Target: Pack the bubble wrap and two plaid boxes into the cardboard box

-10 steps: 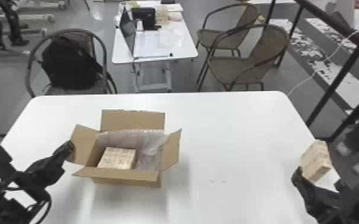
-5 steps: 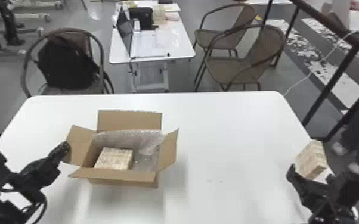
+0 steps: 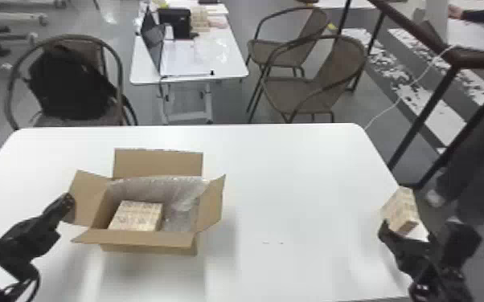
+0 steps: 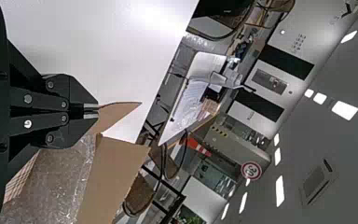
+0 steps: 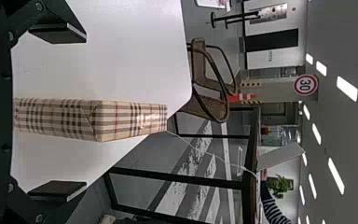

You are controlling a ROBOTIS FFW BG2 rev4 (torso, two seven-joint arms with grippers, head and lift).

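Its fingers pressed together, the left gripper (image 3: 68, 200) hovers at the left flap (image 3: 89, 198) of the cardboard box (image 3: 148, 239), whether touching cannot be told. Inside, one plaid box (image 3: 137, 216) sits at the near left, with bubble wrap (image 3: 165, 190) along the far and right sides. A broad stretch of white table (image 3: 301, 192) separates it from the second plaid box (image 3: 400, 212), at the table's right edge, between the widely parted, ungripping fingers of the right gripper (image 3: 417, 229).

Wicker chairs (image 3: 313, 88) on grey floor (image 3: 229, 100)
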